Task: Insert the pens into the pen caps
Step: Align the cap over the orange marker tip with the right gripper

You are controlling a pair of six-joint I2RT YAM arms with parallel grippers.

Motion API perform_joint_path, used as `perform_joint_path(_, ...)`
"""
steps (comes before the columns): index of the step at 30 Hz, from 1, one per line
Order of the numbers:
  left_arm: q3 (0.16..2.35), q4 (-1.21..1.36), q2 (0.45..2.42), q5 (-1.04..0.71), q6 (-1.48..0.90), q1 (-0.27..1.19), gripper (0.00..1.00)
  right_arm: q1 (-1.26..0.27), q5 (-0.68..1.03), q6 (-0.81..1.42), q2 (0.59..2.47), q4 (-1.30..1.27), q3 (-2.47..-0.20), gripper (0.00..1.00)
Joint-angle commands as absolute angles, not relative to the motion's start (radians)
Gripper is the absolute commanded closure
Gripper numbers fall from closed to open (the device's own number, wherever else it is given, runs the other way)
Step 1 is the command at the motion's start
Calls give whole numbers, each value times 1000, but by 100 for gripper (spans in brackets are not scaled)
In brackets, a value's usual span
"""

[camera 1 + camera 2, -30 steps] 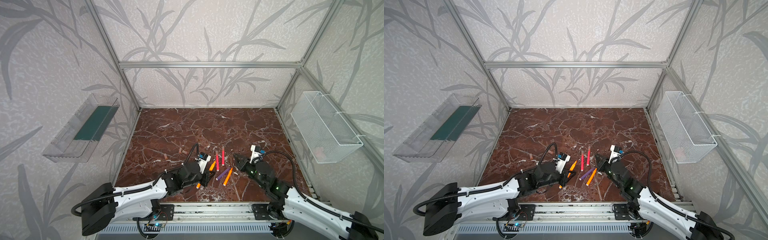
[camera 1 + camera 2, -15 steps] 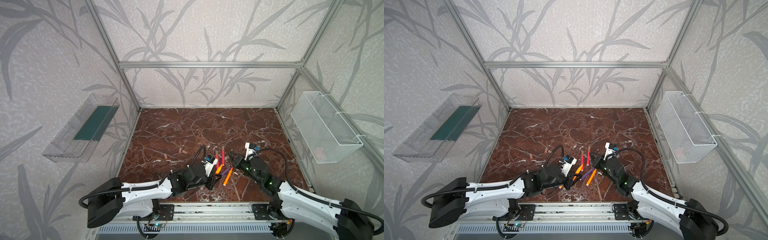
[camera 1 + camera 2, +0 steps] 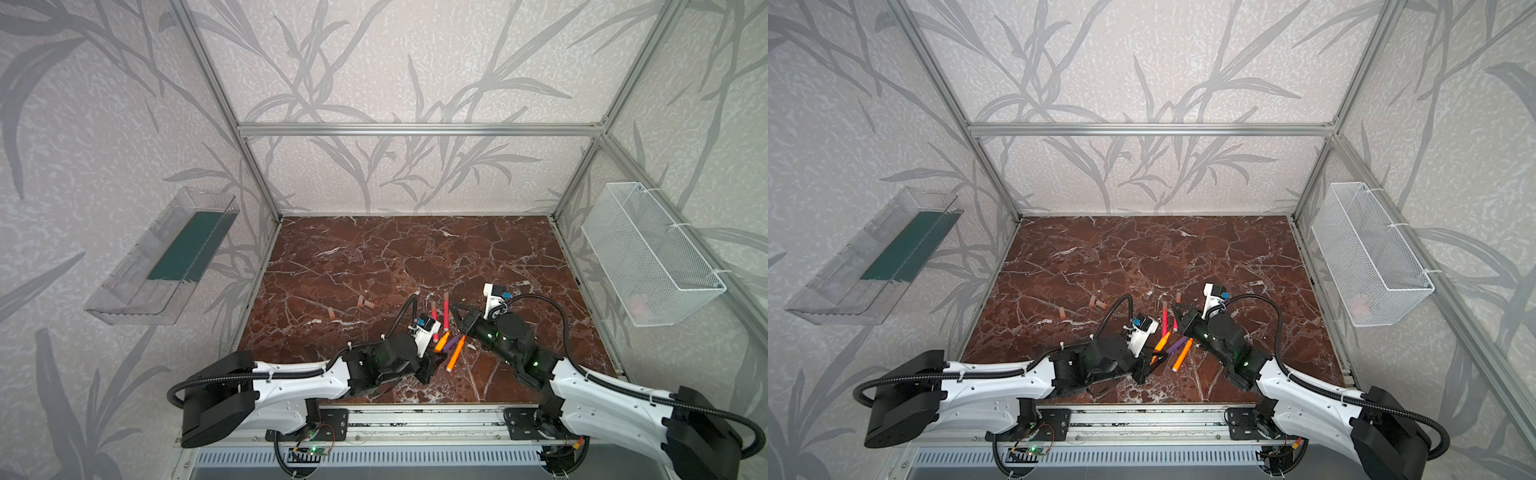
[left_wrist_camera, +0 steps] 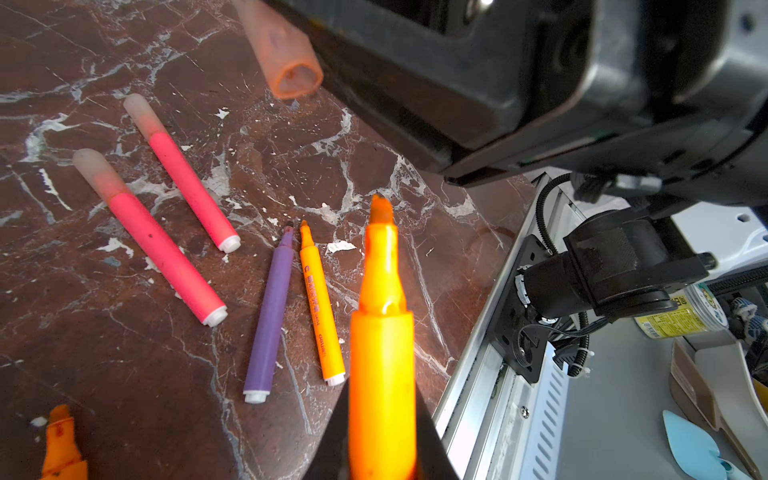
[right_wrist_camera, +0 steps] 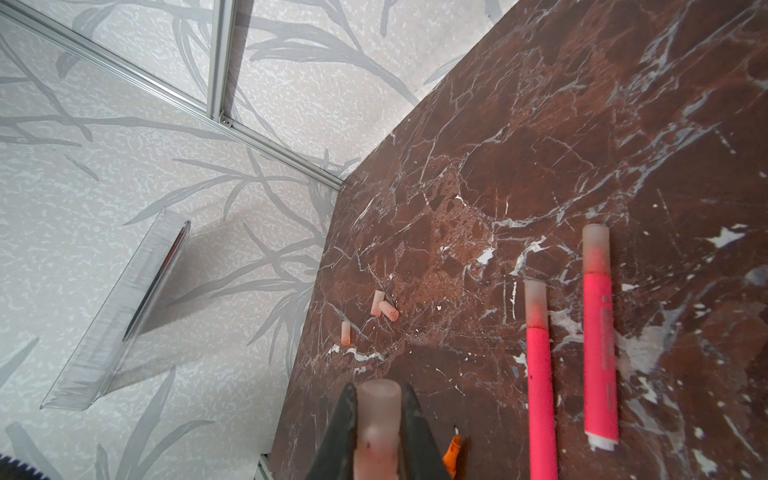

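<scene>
Left gripper grips an orange pen, tip pointing just beside the pen cap pinched by right gripper

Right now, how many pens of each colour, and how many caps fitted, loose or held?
Orange pens: 3, one in the left gripper
Pink pens: 2
Purple pens: 1
Fitted caps: 2, on the pink pens
Loose caps: 3
Held cap: 1, in the right gripper
Total: 6 pens, 6 caps

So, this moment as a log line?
left pincer: shut on orange pen | right pincer: shut on pen cap | pen and cap: apart
</scene>
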State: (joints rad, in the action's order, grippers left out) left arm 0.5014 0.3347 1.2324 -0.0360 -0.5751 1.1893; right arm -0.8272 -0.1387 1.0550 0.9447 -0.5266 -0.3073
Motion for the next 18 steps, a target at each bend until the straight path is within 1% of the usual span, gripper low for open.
perform_joint_path(1, 524, 375, 1230, 22, -571, 1192, 100, -836, -140, 1075, 906, -568, -295, 100)
perform_joint_path(7, 501, 421, 1226, 80, -581, 1192, 100, -875, -160, 1088, 862, -591, -264, 100)
perform_joint_path(13, 495, 443, 1227, 74, -587, 1192, 100, -918, -201, 1076, 859, -598, -261, 100)
perform_joint_path(18, 494, 451, 1234, 70, -591, 1192, 100, -928, -192, 1077, 884, -619, -266, 100)
